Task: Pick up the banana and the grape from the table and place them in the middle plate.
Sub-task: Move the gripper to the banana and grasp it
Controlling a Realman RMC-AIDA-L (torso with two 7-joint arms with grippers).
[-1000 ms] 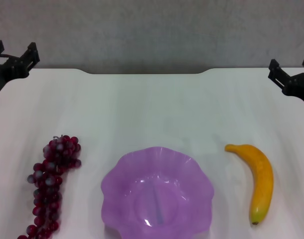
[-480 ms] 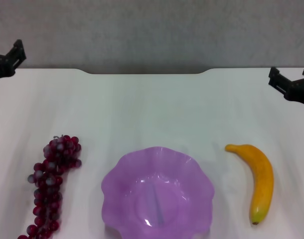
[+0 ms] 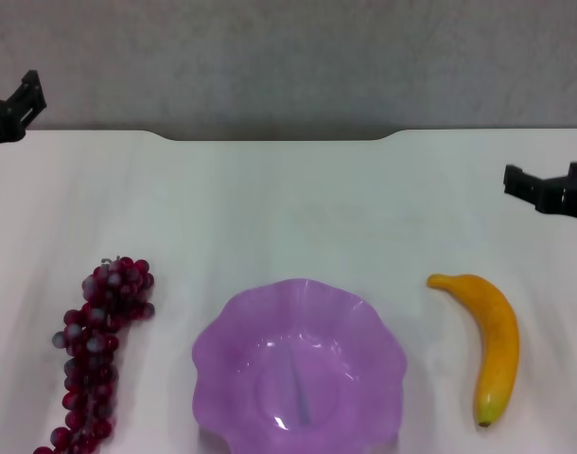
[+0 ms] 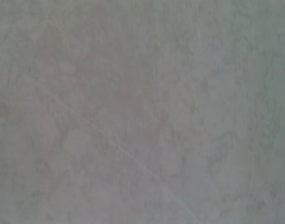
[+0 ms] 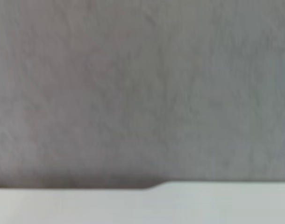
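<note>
Banana (image 3: 491, 344) and grape (image 3: 97, 352) are both lying on the tabletop (image 3: 288, 203), your banana to the right of the middle plate (image 3: 300, 364) and your grape bunch to its left, neither touching it. Your right end effector (image 3: 548, 187) is hovering at the right edge, beyond the banana, fingers spread apart and holding nothing. Your left end effector (image 3: 12, 109) is sitting at the far left corner; it is open and holding nothing.

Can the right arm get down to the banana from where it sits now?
Probably yes. The right gripper hangs open at the table's right edge, beyond the banana, which lies alone to the right of the middle plate with nothing between them.
</note>
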